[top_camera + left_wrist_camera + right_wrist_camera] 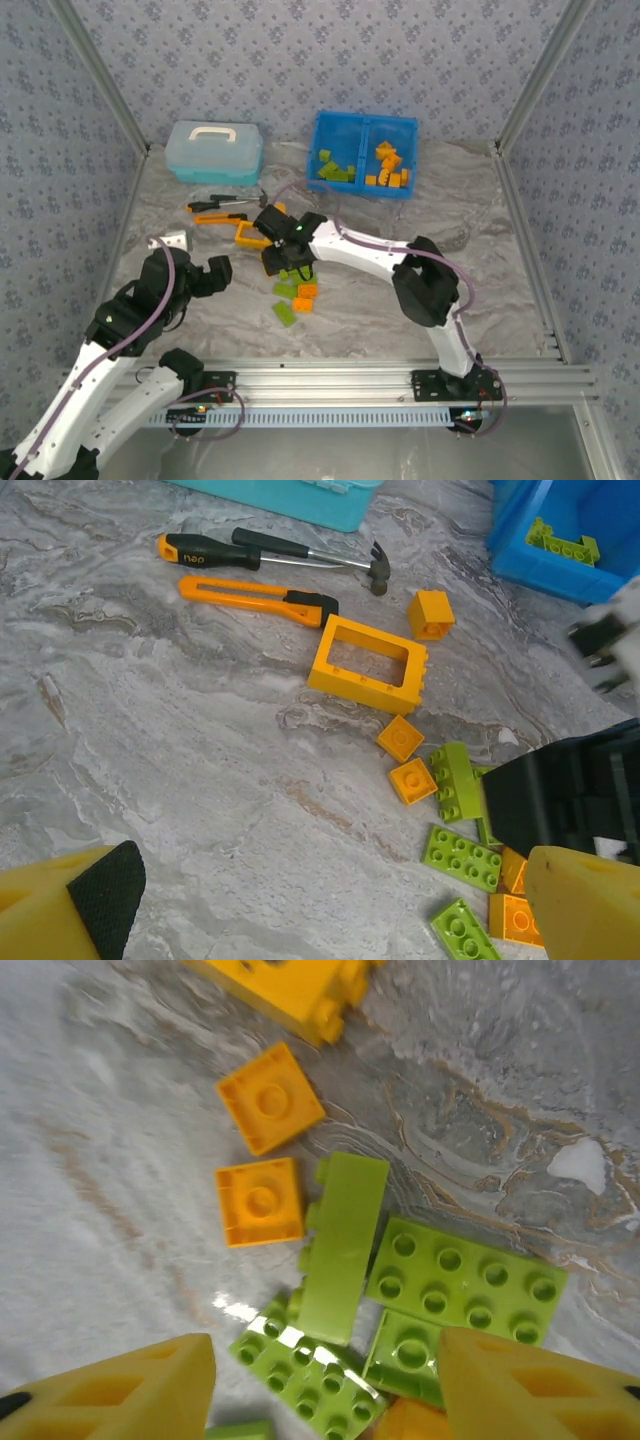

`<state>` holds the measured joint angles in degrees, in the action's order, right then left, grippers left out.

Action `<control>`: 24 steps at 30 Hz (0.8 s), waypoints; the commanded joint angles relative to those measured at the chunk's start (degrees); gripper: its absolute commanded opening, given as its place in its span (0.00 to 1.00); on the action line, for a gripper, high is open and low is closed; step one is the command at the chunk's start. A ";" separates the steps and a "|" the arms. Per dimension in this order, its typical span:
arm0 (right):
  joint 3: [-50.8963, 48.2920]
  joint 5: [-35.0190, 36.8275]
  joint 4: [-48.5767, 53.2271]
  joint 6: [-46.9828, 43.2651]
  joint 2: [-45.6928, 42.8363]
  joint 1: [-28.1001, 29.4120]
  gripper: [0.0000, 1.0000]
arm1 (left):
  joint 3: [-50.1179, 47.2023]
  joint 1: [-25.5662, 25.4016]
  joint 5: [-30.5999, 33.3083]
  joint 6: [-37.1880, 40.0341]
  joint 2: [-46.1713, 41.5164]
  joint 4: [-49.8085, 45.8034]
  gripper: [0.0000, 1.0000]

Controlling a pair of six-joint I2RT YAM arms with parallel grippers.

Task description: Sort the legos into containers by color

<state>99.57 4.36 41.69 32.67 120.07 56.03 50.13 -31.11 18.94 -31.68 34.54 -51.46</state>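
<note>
Right claw [320,1358] jaws apart over the lime green plastic brick [342,1245] standing on edge in the pile on the surface [480,300], well apart from the bright blue 2-compartment plastic tray [365,116]: centre on it, pinch only that 1; left claw [335,895] wide apart, empty.

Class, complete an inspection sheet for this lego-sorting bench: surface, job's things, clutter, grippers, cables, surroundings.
Surface: grey marbled table, no spills seen.
Job's things: blue tray holds green bricks left, orange bricks right; loose bricks and orange frame lie on the table.
Clutter: hammer, orange tool, pale box.
Grippers: left gripper open, empty; right gripper open over loose bricks.
Cables: cables run along both arms.
Surroundings: patterned walls, metal frame.
</note>
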 commanded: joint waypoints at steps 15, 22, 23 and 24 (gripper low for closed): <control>11.00 4.76 4.25 0.90 12.35 0.25 0.43 | -1.09 0.47 1.51 -1.72 -1.67 -1.03 0.99; 11.08 4.84 5.86 -0.21 13.81 0.50 0.45 | -1.29 0.50 1.63 -1.63 -1.67 -0.95 0.99; 11.17 4.63 6.09 -0.28 14.17 0.44 0.44 | -1.42 0.47 1.60 -1.78 -1.66 -0.84 0.99; 11.33 4.56 6.29 -0.30 14.63 0.40 0.43 | -1.52 0.48 1.52 -1.88 -1.67 -0.64 0.99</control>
<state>109.86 8.34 44.36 32.88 132.22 56.14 49.23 -31.07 19.35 -32.69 33.34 -52.14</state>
